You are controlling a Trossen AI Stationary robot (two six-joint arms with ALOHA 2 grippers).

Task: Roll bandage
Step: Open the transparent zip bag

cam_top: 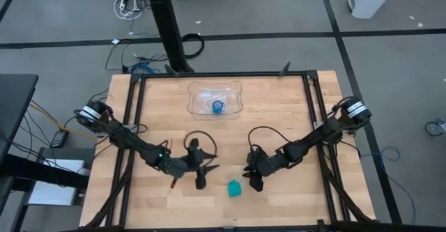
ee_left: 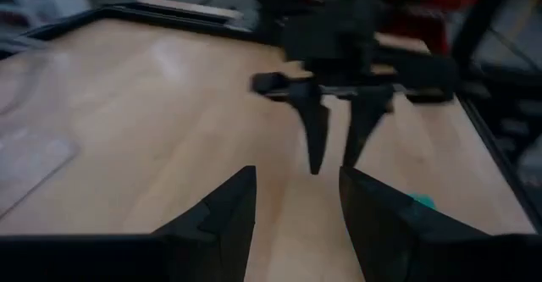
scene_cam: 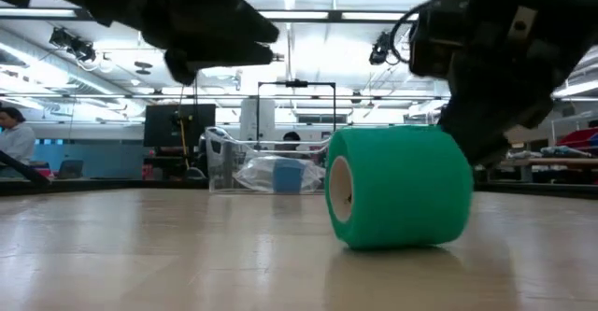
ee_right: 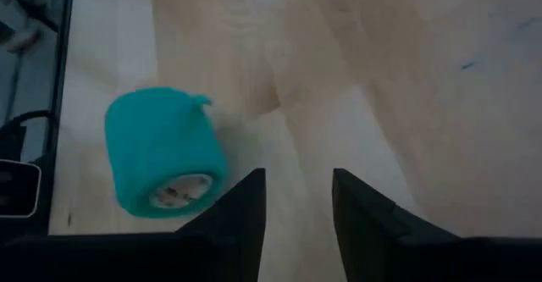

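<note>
Right end effector: fingers parted by a narrow gap, holding nothing, low over the table, just beside the bandage. Bandage: teal roll, lying on its side on the table near the front edge, free of both end effectors, between them. Left end effector: fingers apart, empty, facing the right one across bare wood. Farther back: clear tray with a blue roll inside.

High cam: straight down, far, whole table. Low cam: tabletop level, close to bandage, facing the room. Wrist cams: close, angled down at table. Bandage shows in all four; left wrist cam also catches right gripper.
</note>
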